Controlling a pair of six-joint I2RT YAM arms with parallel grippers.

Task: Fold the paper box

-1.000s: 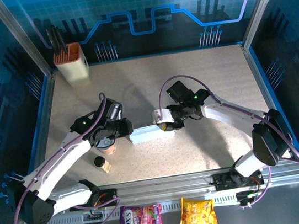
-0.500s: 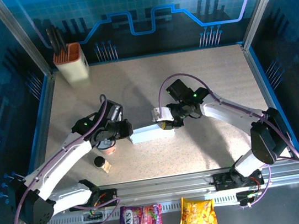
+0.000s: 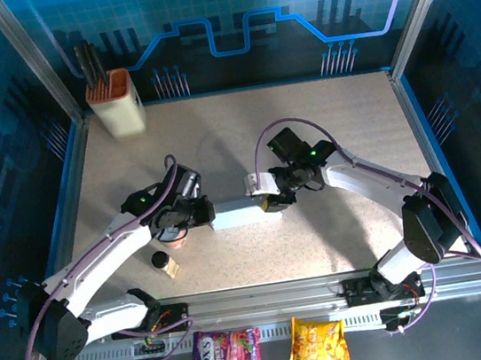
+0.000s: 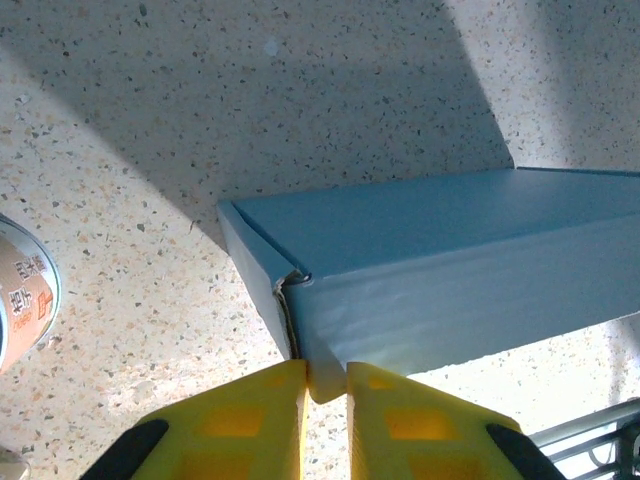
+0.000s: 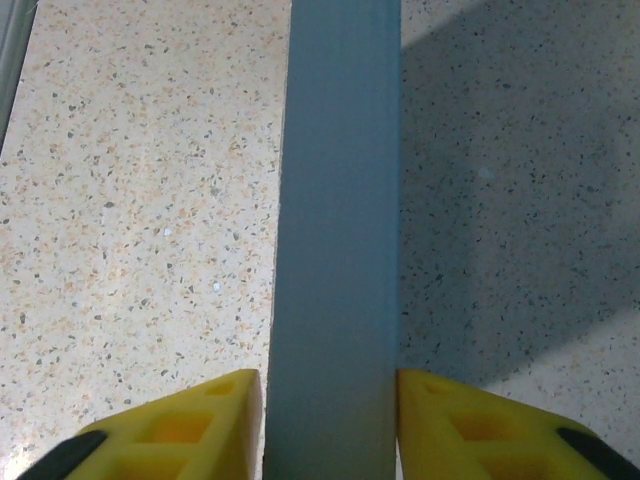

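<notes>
The paper box (image 3: 239, 213) lies as a long, closed, pale box in the middle of the table, between my two grippers. My left gripper (image 3: 206, 212) is at its left end. In the left wrist view its yellow fingers (image 4: 250, 415) are shut on a small corner tab of the box (image 4: 430, 265), and a seam shows at that corner. My right gripper (image 3: 269, 197) is at the right end. In the right wrist view the jaws (image 5: 328, 390) straddle the box (image 5: 340, 240) across its narrow width, open, with a thin gap at the left finger.
A cream holder with an orange top (image 3: 115, 100) stands at the back left. A small orange-and-white cup (image 3: 173, 235) sits under the left arm, also seen as the cup (image 4: 22, 300) at the left. A dark small object (image 3: 160, 261) lies nearby. Two snack bags (image 3: 227, 358) lie past the front rail.
The right gripper's jaws have spread wider around the box end. The left gripper keeps its pinch on the corner tab; both arms have barely shifted.
</notes>
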